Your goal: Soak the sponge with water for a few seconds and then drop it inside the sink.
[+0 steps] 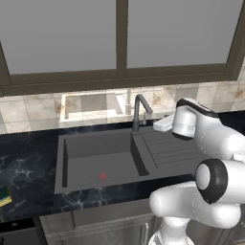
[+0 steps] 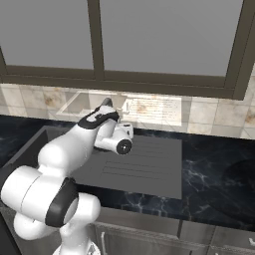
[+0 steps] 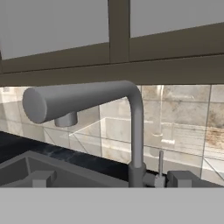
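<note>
The sponge, yellow with a green layer, lies on the black counter at the far left, well away from the arm. The dark grey sink has a red drain mark and a ribbed drainboard. The faucet stands behind the sink, and its spout looms close in the hand view. Water is out of view; the spout's mouth is dry. My gripper is open, level with the faucet's base, its grey fingertips wide apart with nothing held. The white hand hovers over the drainboard, just right of the faucet.
A small lever sticks up beside the faucet's base. Tiled backsplash and a dark-framed window rise behind the sink. Marbled black counter runs on both sides. My own arm hides the basin in the right base view.
</note>
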